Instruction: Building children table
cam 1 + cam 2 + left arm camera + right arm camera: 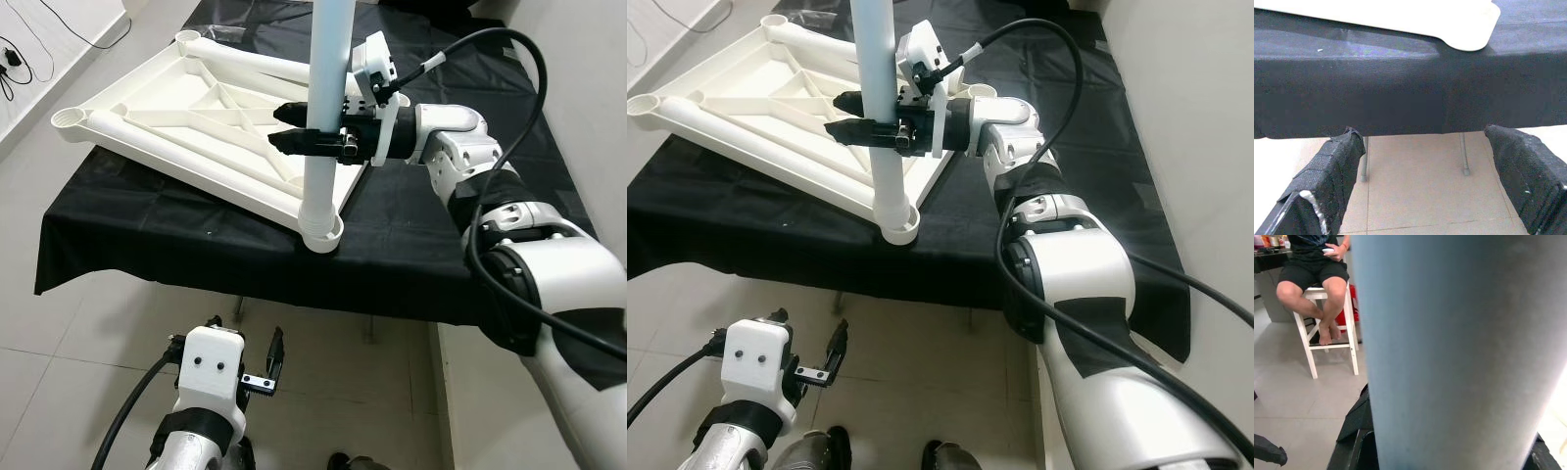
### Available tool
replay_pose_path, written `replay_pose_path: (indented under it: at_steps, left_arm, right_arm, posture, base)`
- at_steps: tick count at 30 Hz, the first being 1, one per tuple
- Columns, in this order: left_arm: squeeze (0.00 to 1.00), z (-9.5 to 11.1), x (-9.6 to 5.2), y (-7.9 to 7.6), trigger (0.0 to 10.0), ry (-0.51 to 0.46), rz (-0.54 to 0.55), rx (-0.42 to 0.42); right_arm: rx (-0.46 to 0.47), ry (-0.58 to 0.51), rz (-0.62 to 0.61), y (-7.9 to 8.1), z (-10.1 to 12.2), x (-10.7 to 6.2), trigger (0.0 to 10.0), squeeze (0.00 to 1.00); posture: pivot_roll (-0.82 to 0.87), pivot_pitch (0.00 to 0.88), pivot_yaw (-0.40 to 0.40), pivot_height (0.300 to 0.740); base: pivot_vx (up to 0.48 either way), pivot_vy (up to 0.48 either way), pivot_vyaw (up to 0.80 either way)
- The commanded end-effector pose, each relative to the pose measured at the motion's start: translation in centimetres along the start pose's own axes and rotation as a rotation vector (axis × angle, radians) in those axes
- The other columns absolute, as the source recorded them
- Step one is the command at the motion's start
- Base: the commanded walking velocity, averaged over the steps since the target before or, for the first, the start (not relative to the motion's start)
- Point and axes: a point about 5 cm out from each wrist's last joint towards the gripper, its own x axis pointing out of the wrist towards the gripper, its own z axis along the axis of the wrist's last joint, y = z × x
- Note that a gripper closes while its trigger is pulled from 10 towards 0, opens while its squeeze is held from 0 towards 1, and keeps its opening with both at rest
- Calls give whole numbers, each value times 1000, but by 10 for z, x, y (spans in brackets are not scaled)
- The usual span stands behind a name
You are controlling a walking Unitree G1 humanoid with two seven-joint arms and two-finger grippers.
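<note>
So that it would seat in the corner socket (322,235) of the upturned tabletop (196,117), the right gripper (294,128) clamped the leg (325,108) upright; the left gripper (257,364) hung open and empty.

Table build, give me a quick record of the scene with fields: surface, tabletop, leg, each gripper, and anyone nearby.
surface: black cloth over a table
tabletop: white tabletop lying upside down on the cloth, ribs and corner sockets facing up
leg: pale blue leg upright, its foot in the near corner socket
right gripper: right gripper shut on the leg, partway up
left gripper: left gripper open, at about table-top height in front of the cloth
person: a person seated on a white stool, in the right wrist view
</note>
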Motion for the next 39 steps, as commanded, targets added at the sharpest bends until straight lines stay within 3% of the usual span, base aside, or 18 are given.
replay_pose_path:
  at_steps: [1, 9, 20, 39]
  left_arm:
    - [0, -2, -2, 0, 10000, 8, -6, 9]
    - [0, -2, -4, 0, 10000, 14, -5, 12]
    - [0, -2, -2, -1, 10000, 11, -15, 11]
    - [0, -1, -3, -1, 10000, 10, -15, 14]
  right_arm:
    - [44, 64, -10, 2, -16, -4, 10000, 0]
    - [83, 18, 12, -1, -10, -21, 10000, 0]
    - [95, 32, 7, -2, -13, -32, 10000, 0]
    - [107, -23, 22, 3, -19, -14, 10000, 0]
  posture:
    - [90, 261, -71, 740]
    - [93, 262, -68, 740]
    - [88, 252, -61, 740]
    - [94, 241, -69, 740]
  base:
    - [0, 0, 0]
    - [0, 0, 0]
    - [0, 0, 0]
    - [0, 0, 0]
